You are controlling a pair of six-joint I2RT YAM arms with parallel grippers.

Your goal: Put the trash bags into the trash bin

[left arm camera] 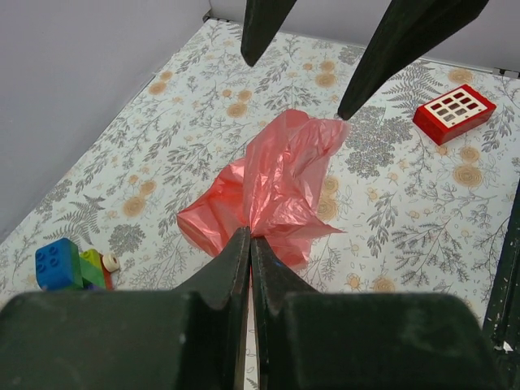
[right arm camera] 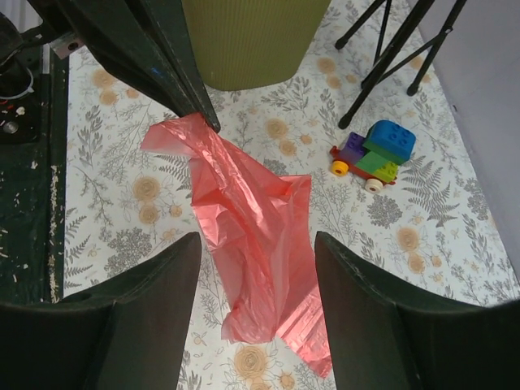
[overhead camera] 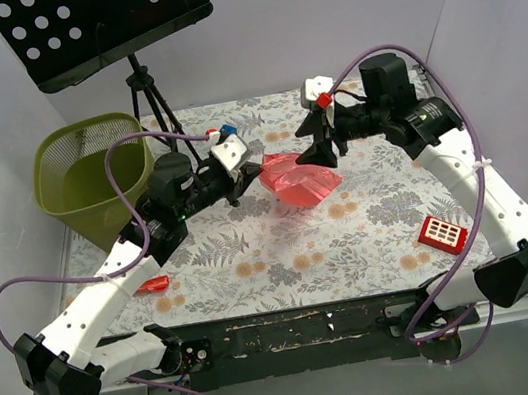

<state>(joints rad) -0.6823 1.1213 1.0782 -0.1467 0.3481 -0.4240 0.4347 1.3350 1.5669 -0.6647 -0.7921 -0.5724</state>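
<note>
Red-pink crinkled film, the bag hangs in a loose, wrinkled sheet over the middle of the table, a little nearer the far edge than the near one. The left pincer is shut, its two dark fingers pressed flat together with one corner of the bag nipped at their tips. From that corner the film droops away to the right. Whether its lower end touches the flowered cloth cannot be told.

The right pincer faces the left one from the other side and stands wide, holding nothing. The bag's loose end lies below the gap between its fingers, and one fingertip sits right at the film's edge.

The olive-green mesh bin stands upright at the far left corner, well apart from the bag. A black perforated music stand rises on its tripod behind it. A small toy car of coloured blocks sits near the far edge, beside the tripod legs. A red block with white squares lies near the right edge.
</note>
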